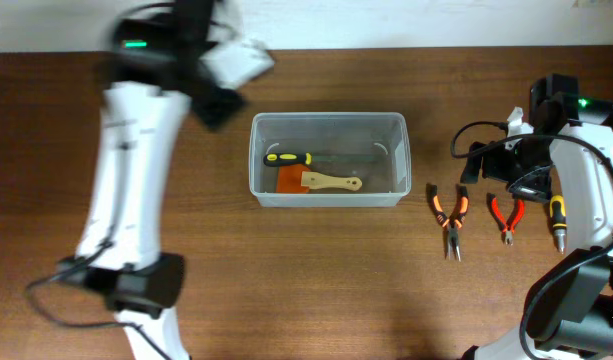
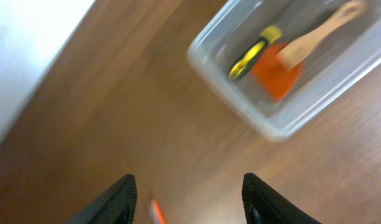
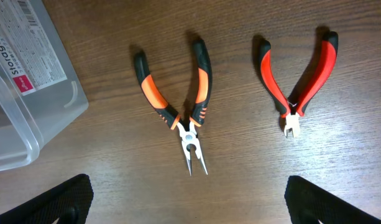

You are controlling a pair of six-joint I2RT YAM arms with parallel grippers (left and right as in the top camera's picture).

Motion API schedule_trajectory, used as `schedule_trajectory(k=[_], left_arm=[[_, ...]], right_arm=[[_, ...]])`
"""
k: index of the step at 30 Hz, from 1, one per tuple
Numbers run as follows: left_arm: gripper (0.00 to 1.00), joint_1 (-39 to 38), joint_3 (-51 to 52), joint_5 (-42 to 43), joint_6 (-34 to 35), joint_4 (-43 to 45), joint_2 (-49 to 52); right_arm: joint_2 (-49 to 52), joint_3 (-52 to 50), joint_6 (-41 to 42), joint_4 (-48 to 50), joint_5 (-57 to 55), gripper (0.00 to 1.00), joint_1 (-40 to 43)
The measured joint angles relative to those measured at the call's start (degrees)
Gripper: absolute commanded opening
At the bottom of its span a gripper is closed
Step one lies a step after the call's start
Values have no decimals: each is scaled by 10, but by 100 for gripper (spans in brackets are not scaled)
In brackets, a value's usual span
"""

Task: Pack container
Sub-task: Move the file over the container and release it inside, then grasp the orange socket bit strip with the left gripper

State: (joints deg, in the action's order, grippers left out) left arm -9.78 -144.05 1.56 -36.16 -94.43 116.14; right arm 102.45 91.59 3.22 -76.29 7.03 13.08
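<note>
The clear plastic container stands mid-table. It holds a yellow-and-black handled tool and an orange scraper with a wooden handle. My left gripper is blurred, up and to the left of the container. In the left wrist view it is open and empty above bare wood, with the container ahead at upper right. My right gripper is wide open and empty above orange-handled needle-nose pliers and red-handled cutters. The container's corner shows at left.
Right of the container lie the orange pliers, the red cutters and a yellow-and-black screwdriver. A small orange streak shows between the left fingers. The white wall edge runs along the table's far side.
</note>
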Motion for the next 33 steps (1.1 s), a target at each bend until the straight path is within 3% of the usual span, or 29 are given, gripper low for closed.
schedule_trajectory(k=[3, 8, 13, 18, 26, 33], left_arm=[[60, 76, 22, 0, 17, -16, -5], [62, 176, 161, -6, 30, 11, 10], [60, 263, 332, -22, 33, 107, 19], [58, 336, 435, -24, 43, 194, 21], [47, 359, 512, -13, 34, 288, 21], [51, 354, 573, -29, 28, 363, 21]], right_arm=[[0, 0, 0, 0, 0, 99, 0], [0, 0, 0, 0, 0, 99, 0], [0, 0, 0, 0, 0, 99, 0], [0, 0, 0, 0, 0, 99, 0], [0, 0, 0, 0, 0, 99, 0], [0, 0, 0, 0, 0, 99, 0]])
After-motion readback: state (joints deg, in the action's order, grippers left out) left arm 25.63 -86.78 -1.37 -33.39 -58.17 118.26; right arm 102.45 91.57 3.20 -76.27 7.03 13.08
